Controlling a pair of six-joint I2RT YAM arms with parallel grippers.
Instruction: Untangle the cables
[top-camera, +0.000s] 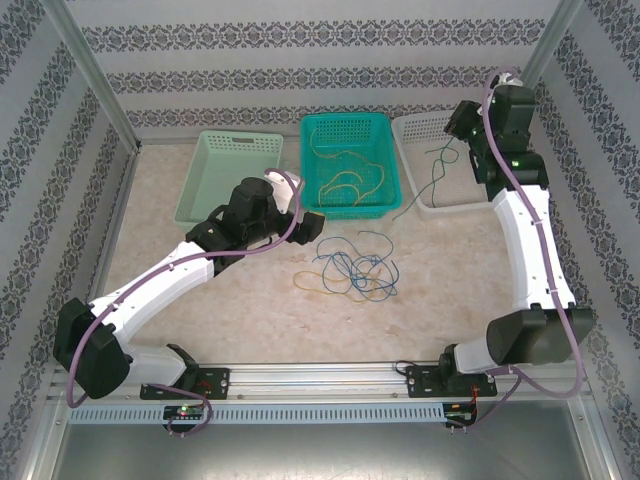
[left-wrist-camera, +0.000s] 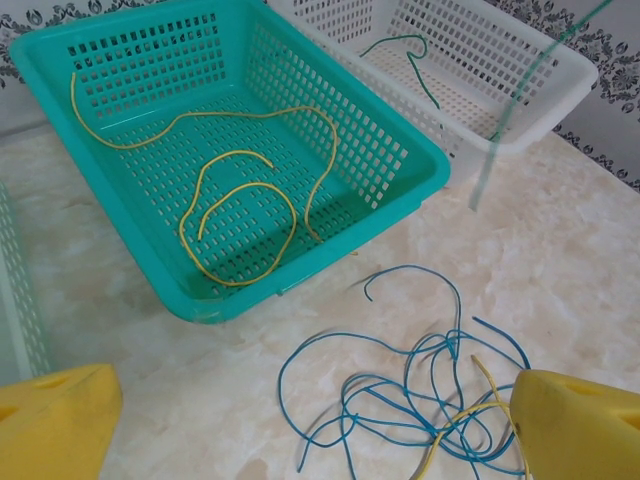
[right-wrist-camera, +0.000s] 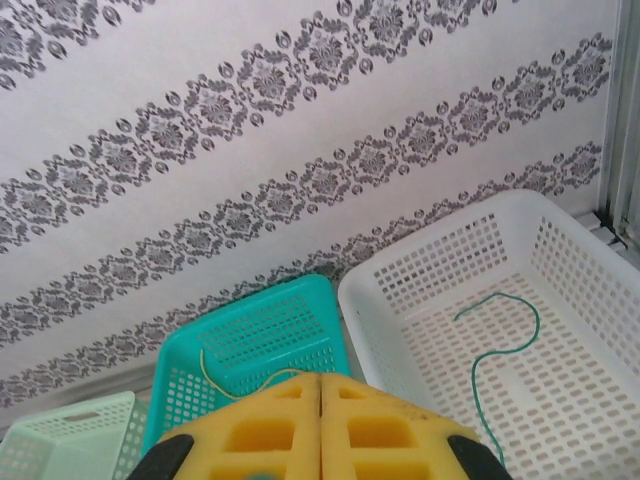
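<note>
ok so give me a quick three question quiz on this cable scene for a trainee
1. True or false: the right gripper is shut.
2. Which basket holds the loose yellow cables? A teal, B white, C pale green.
3. What colour is most of the tangle on the table?
Key: 1 true; 2 A, the teal basket; 3 blue.

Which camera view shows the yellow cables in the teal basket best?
The left wrist view: there the yellow cables lie large and whole. The top external view shows them small; the right wrist view shows one short piece.
</note>
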